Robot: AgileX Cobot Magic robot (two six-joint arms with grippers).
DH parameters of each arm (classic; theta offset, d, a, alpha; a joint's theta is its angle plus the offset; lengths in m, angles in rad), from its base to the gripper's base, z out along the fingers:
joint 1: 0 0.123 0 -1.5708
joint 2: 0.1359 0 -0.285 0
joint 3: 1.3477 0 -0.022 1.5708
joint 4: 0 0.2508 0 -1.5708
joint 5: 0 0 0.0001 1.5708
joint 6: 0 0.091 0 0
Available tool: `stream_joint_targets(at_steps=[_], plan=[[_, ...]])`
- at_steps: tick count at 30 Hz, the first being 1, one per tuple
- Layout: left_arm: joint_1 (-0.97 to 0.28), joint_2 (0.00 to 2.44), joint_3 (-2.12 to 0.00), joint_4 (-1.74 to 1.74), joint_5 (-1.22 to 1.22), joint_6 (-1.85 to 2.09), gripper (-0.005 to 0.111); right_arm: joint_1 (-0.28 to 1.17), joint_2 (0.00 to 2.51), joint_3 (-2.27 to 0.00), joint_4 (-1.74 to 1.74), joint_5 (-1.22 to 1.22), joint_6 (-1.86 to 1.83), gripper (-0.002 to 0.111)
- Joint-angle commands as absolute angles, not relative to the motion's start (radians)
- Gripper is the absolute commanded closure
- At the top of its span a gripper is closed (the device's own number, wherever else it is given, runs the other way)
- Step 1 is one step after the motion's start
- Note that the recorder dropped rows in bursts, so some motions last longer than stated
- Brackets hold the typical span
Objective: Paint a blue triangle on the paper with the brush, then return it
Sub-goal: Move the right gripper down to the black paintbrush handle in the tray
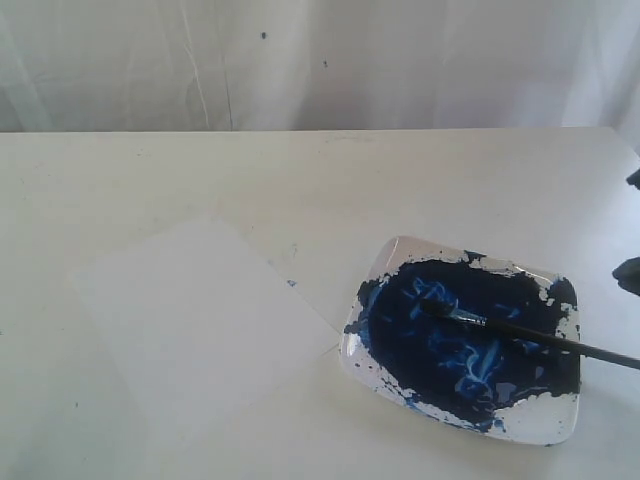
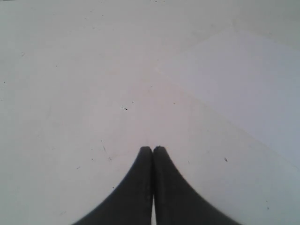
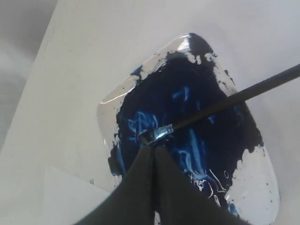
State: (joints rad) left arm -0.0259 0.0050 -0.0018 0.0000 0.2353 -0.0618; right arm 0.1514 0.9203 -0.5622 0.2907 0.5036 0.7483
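Note:
The brush lies in the paint dish, its tip in the dark-blue paint and its black handle sticking out over the right rim. The paper lies flat to the left of the dish; no blue triangle shows on it. My right gripper is shut with nothing between its fingers, hanging to the right of the dish. My left gripper is shut and empty over the bare table, beside a corner of the paper.
A dark bit of the right arm shows at the exterior view's right edge. A white curtain hangs behind the table's far edge. A small blue speck marks the table beside the paper.

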Motion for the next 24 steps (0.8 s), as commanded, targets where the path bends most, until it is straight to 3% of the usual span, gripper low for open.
stream_joint_targets(at_steps=[1,5,11,24], plan=[[-0.023,0.000,0.000,0.000,0.233,-0.059,0.107,0.159,0.970,-0.519,0.110,0.449,1.024,0.105],[-0.023,0.000,0.000,0.000,0.233,-0.059,0.107,0.159,1.008,-0.489,0.000,0.431,1.253,0.089],[-0.023,0.000,0.000,0.000,0.233,-0.059,0.107,0.159,1.058,-0.451,-0.012,0.303,1.317,0.064],[-0.023,0.000,0.000,0.000,0.233,-0.059,0.107,0.159,1.197,-0.387,-0.012,0.222,1.528,0.061]])
